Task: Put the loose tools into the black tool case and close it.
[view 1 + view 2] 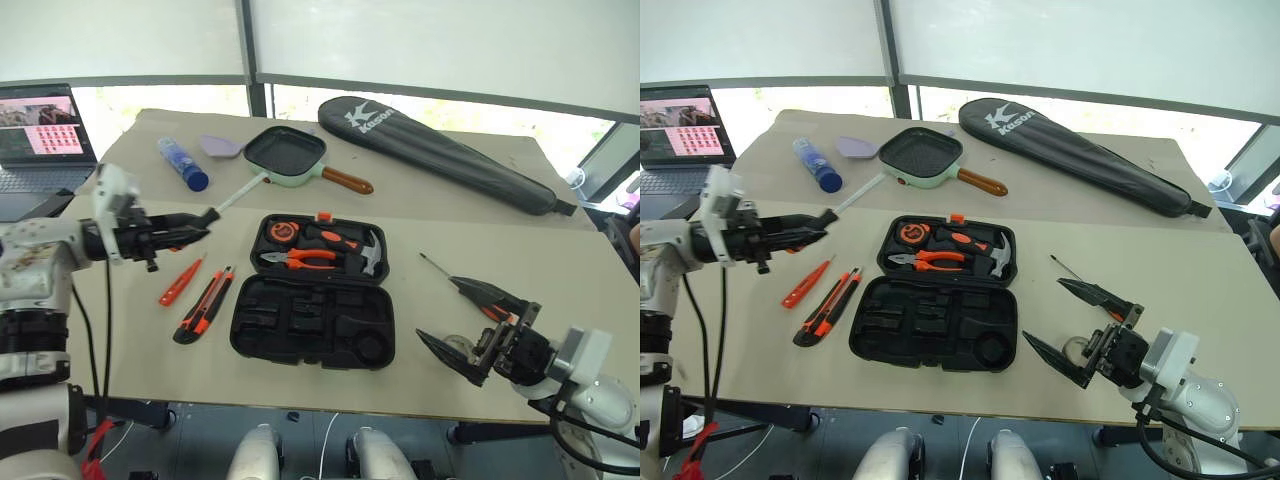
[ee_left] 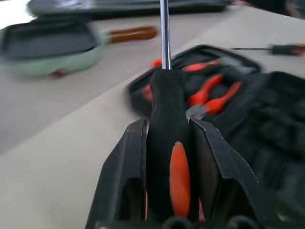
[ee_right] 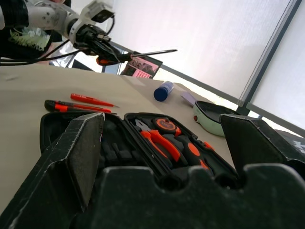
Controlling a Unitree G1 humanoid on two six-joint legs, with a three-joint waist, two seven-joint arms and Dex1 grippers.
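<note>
Screwdriver (image 2: 167,143) with a black-and-orange handle is clamped between the fingers of the left tool (image 1: 190,226), held level above the desk (image 1: 560,260) at about 9 o'clock from the black tool case (image 1: 310,330), its steel shaft aimed toward the pan. The case lies open in the middle of the desk; its far half (the one with the small orange latch) holds pliers (image 1: 300,259), a hammer (image 1: 352,246) and a tape measure (image 1: 283,231), while the shaped slots of the near half are bare.

On the desk at 9 o'clock of the case lie the slim orange tester screwdriver (image 1: 180,282) and, just beside it and nearer the case, the orange-black utility knife (image 1: 205,305), the two roughly parallel. At 3 o'clock of the case a second screwdriver (image 1: 470,284) lies on the desk, its thin shaft pointing away toward 11 o'clock.

The right tool (image 1: 478,335) hovers near that screwdriver at the desk's near right edge, its two fingers spread wide and gripping nothing. Something small and round shows between them, too hidden to name.

Toward 12 o'clock, well apart from the case, sit a mint-green grill pan (image 1: 285,156) with a brown handle, a lilac spatula (image 1: 220,147), a blue bottle (image 1: 182,164) lying on its side and a long black racket bag (image 1: 440,150). A laptop (image 1: 42,140) stands open off the desk's far left corner.
</note>
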